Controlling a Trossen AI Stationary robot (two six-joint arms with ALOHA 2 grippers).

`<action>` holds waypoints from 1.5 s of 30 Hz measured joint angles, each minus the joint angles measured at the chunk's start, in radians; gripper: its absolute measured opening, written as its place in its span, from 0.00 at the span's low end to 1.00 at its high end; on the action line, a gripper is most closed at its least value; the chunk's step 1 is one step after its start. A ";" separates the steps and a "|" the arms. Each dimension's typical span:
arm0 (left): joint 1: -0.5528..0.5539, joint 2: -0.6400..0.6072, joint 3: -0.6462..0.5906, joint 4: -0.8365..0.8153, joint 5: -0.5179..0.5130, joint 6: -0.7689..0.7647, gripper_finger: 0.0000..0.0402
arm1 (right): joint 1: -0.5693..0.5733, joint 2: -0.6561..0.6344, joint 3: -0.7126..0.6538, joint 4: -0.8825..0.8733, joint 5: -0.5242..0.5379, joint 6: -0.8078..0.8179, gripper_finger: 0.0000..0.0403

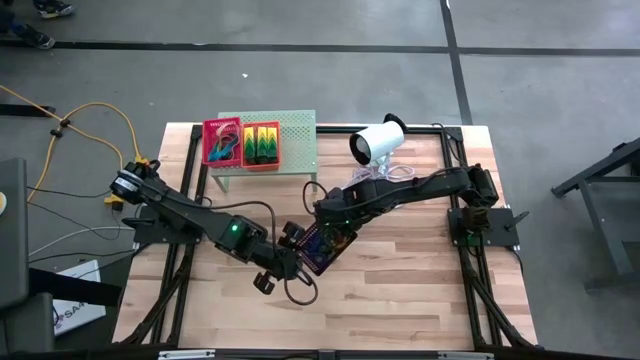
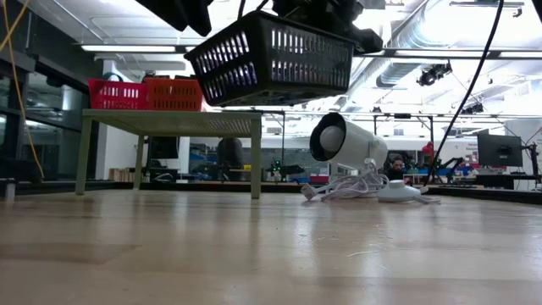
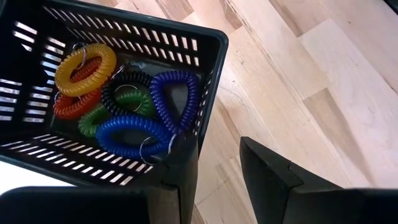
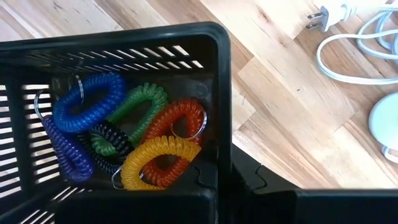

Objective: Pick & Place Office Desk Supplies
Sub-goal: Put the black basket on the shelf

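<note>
Black mesh basket (image 2: 271,58) held in the air above the table (image 1: 420,270) by the right arm

The right gripper (image 1: 335,228) pinches a rim of the tilted basket, with the left gripper part open beside it; inside lie coiled loops (image 3: 121,99) in yellow, red, green, black and blue. The red basket (image 1: 222,142) and orange-red basket (image 1: 262,145) stand side by side on the pale-green stand (image 1: 295,160), beside the white cylinder device (image 1: 378,142)
</note>
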 joint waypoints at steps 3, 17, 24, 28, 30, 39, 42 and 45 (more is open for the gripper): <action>0.000 0.000 0.000 0.000 0.000 -0.003 0.28 | 0.000 0.000 0.000 0.006 0.011 -0.010 0.01; -0.031 0.000 0.000 -0.014 -0.096 0.019 0.28 | 0.000 0.000 0.000 0.062 0.021 0.011 0.01; -0.033 0.000 0.000 -0.013 -0.112 0.049 0.28 | 0.002 0.000 0.000 0.060 0.000 0.033 0.01; -0.033 0.000 0.000 -0.022 -0.112 0.049 0.28 | 0.002 0.000 0.000 0.057 0.000 0.033 0.01; -0.033 0.000 0.000 -0.026 -0.112 0.049 0.28 | 0.002 0.000 0.000 0.057 0.000 0.033 0.01; -0.045 0.005 0.000 -0.035 -0.111 0.061 0.28 | 0.002 0.006 0.000 0.058 0.015 0.043 0.01; -0.047 0.005 0.000 -0.035 -0.110 0.065 0.28 | 0.003 0.006 0.000 0.059 0.016 0.043 0.01; -0.047 0.005 0.000 -0.036 -0.106 0.083 0.28 | 0.003 0.006 0.000 0.060 0.016 0.058 0.01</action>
